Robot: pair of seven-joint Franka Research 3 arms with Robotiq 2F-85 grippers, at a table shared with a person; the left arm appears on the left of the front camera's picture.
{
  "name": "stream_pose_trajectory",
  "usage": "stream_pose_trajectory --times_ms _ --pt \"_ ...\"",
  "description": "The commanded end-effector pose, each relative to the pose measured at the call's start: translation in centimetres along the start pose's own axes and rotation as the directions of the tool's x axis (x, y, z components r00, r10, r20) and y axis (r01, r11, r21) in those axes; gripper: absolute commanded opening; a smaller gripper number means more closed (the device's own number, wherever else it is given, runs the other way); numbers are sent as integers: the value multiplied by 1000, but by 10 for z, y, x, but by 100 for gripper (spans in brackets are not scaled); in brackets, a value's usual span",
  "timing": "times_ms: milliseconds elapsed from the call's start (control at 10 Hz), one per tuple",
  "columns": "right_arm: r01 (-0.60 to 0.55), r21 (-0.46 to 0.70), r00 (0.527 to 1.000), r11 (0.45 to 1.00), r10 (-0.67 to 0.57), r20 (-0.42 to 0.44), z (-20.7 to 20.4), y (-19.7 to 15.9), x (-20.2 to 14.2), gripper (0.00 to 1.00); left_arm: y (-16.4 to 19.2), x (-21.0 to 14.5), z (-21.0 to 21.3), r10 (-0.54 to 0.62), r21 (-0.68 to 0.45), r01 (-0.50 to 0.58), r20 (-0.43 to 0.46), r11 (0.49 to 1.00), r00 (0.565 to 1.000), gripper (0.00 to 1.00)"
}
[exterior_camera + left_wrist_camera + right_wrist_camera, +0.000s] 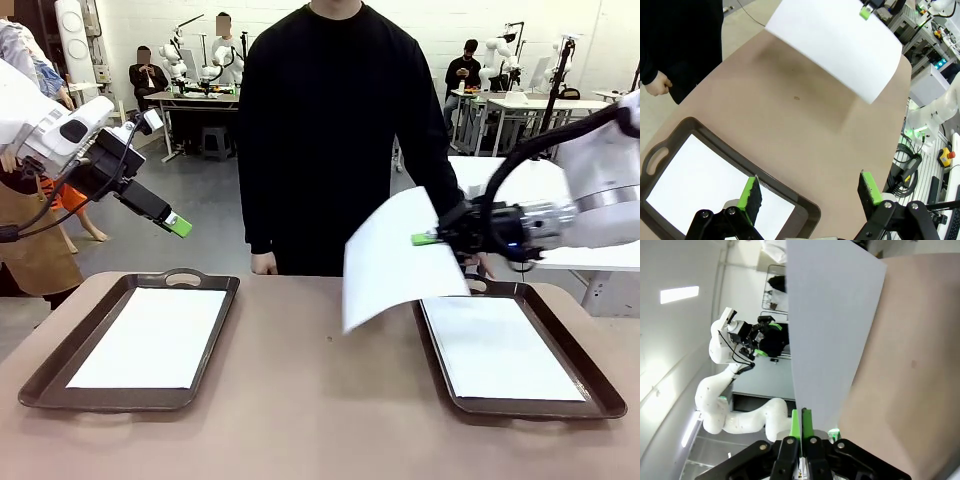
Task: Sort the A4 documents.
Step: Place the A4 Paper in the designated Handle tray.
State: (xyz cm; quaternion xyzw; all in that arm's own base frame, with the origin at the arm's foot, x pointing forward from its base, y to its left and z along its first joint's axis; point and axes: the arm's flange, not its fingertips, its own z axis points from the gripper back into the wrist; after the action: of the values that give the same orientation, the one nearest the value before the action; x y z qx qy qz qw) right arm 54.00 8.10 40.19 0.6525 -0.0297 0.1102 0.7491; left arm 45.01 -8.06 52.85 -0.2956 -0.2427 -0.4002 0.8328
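hanging from the right tool point(428, 238), a white a4 sheet point(400, 258) droops in the air between the two trays, pinched at its upper right edge by jaws clenched flat on the paper. in the right wrist view the green pads point(801, 422) meet on the sheet's edge and the paper runs lengthwise away from them. the sheet's long axis slopes down toward the middle of the worktop point(320, 400), its free lower corner just left of the right tray point(590, 390) and well apart from the left tray point(40, 385). the left tool point(178, 226) hovers released above and behind the left tray, its fingers wide apart in its wrist view, with the held sheet off toward the far side of the worktop from it. so the right arm is the one carrying the paper, and the left tray lies across the middle from it; the move probably ends at the right tray, without that crossing. each dark brown handled tray holds white paper lying flat: a stack point(150, 335) in the left, another point(500, 348) in the right. a person point(340, 130) stands at the far edge.
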Motion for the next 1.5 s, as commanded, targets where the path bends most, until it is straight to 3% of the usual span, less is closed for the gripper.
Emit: stream_pose_trajectory --times_ms 0,200,500,900,1100,1400 --pt "-24 -58 999 998 23 -25 32 -7 -13 1 0 -1 1 0 -6 0 4 1000 1000 100" --pt "35 -91 994 995 -43 -95 55 -25 -14 1 0 -1 1 0 -6 0 4 1000 1000 100" --pt "67 -96 988 993 -79 -134 64 -36 -12 1 0 -1 1 0 -6 0 4 1000 1000 100" --pt "73 -103 989 992 -85 -118 80 -40 -19 1 0 -1 1 0 -6 0 4 1000 1000 100" --pt "114 -145 980 983 -135 -147 79 -69 -29 1 0 -1 1 0 -6 0 4 1000 1000 100" --pt "139 -248 983 959 -164 -87 89 -109 -39 1 0 -1 1 0 -6 0 4 1000 1000 100"
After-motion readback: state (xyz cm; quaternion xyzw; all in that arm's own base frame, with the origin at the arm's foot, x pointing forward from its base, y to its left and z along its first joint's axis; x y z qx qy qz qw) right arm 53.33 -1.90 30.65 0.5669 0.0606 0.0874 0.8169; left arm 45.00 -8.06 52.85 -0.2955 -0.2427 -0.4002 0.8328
